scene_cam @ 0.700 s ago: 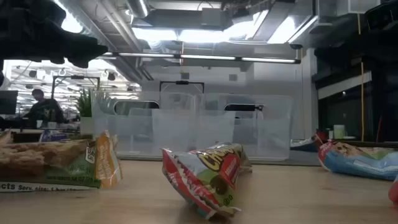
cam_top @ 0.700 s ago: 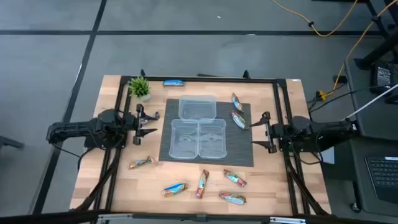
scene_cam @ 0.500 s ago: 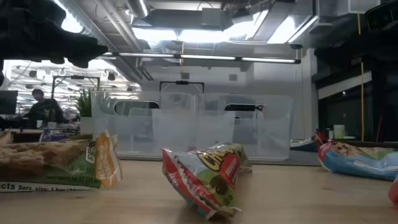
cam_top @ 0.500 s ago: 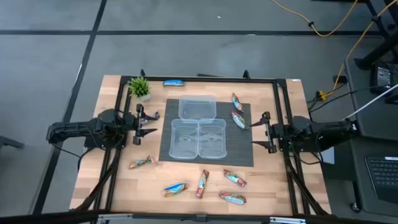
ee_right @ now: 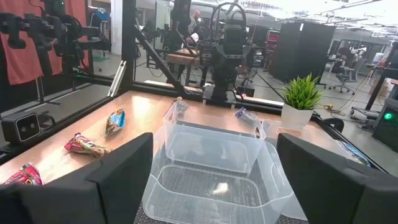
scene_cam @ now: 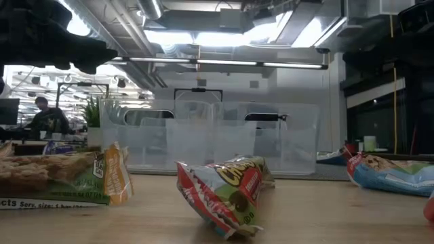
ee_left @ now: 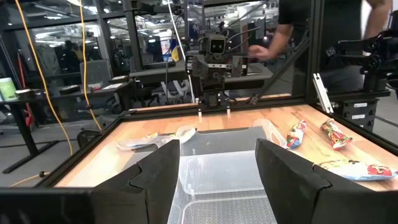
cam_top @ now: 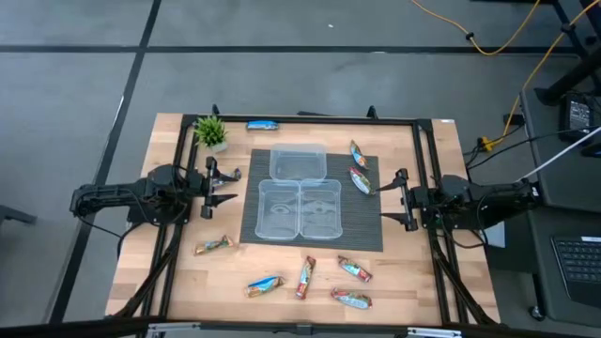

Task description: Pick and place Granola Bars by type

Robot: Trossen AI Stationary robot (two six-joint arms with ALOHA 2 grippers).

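Several wrapped granola bars lie flat on the wooden table. A blue one (cam_top: 261, 124) is at the far edge. Two teal-and-red ones (cam_top: 358, 153) (cam_top: 359, 180) lie on the right part of the dark mat (cam_top: 371, 239). More sit along the near side: an orange-tan one (cam_top: 214, 245), a blue one (cam_top: 266, 284) and teal-red ones (cam_top: 355, 270). My left gripper (cam_top: 232, 186) hovers open left of the mat, pointing at the tubs. My right gripper (cam_top: 382, 202) hovers open at the mat's right edge, facing it. Neither has anything between its fingers (ee_left: 155, 180) (ee_right: 112, 180).
Three clear plastic tubs (cam_top: 299, 197) stand together on the mat, one behind two. A small potted plant (cam_top: 210, 131) stands at the far left corner. A black frame rail (cam_top: 310, 119) runs round the table. People move in the room beyond.
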